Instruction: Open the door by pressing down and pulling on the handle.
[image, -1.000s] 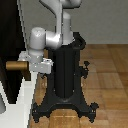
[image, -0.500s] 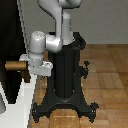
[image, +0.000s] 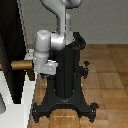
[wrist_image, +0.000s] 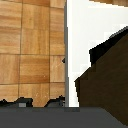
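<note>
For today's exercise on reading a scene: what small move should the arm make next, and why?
Probably keep pulling on the handle. The gripper sits at the handle's outer end, beside the door, which looks clearly open. Whether the fingers actually bear on the handle cannot be told.

door (image: 11, 45): cut off by the exterior view's left and top edges; full height and width not shown.
handle (image: 20, 65): only a short tan stub shows; end toward the arm hidden behind the gripper (image: 31, 67).
gripper fingers: too small and blurred in the exterior view to tell apart; whether closed on the handle cannot be told.
arm (image: 62, 15): upper links cut off at the top edge.
pedestal (image: 66, 75): part hidden behind the arm.
wrist view: blurred; dark shapes cropped at the edges, not identifiable.
</note>
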